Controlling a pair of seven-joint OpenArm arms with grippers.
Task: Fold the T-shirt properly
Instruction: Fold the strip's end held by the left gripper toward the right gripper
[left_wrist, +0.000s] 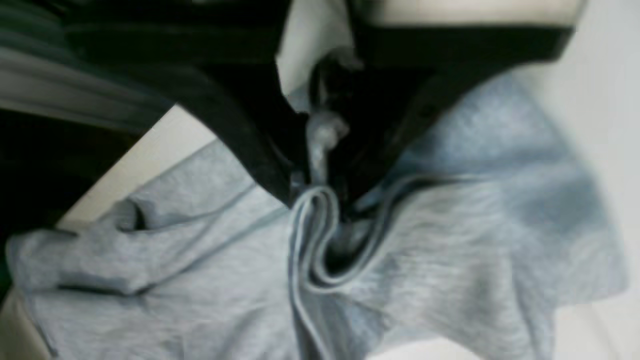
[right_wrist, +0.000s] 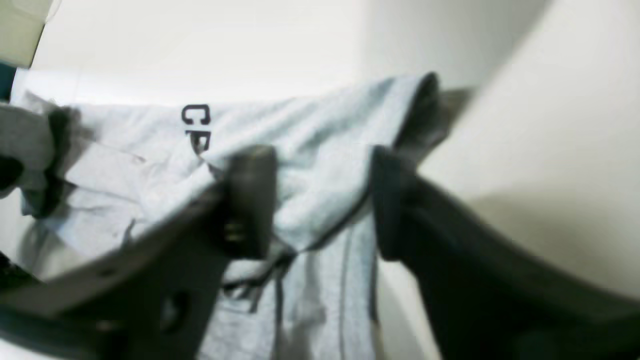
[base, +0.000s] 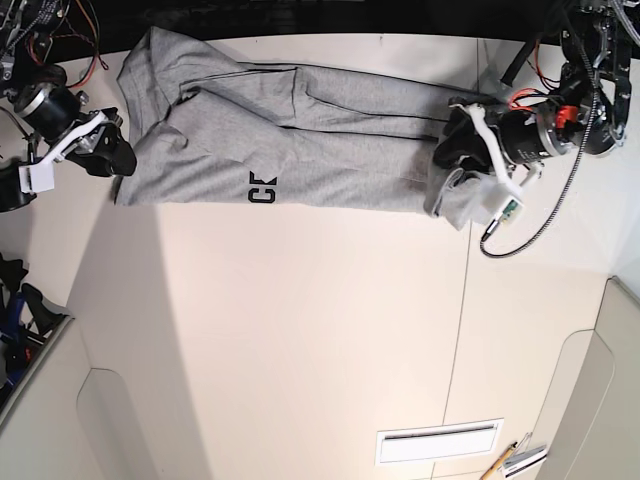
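The heather-grey T-shirt (base: 330, 140) lies stretched in a long band across the far part of the white table (base: 300, 330). Part of its black lettering (base: 262, 187) shows at the near edge, and also in the right wrist view (right_wrist: 196, 125). My left gripper (base: 452, 165) is at the shirt's right end. In the left wrist view it (left_wrist: 317, 192) is shut on a bunched fold of the shirt (left_wrist: 450, 225). My right gripper (base: 118, 158) is at the shirt's left end. In the right wrist view it (right_wrist: 322, 200) is open, with the shirt (right_wrist: 320, 130) lying past its fingers (right_wrist: 250, 200).
A slotted vent (base: 437, 443) and a pencil (base: 515, 458) lie at the table's near right. A cable (base: 555, 215) loops from the left arm over the table's right side. A seam (base: 465, 300) runs down the table. The far edge is dark.
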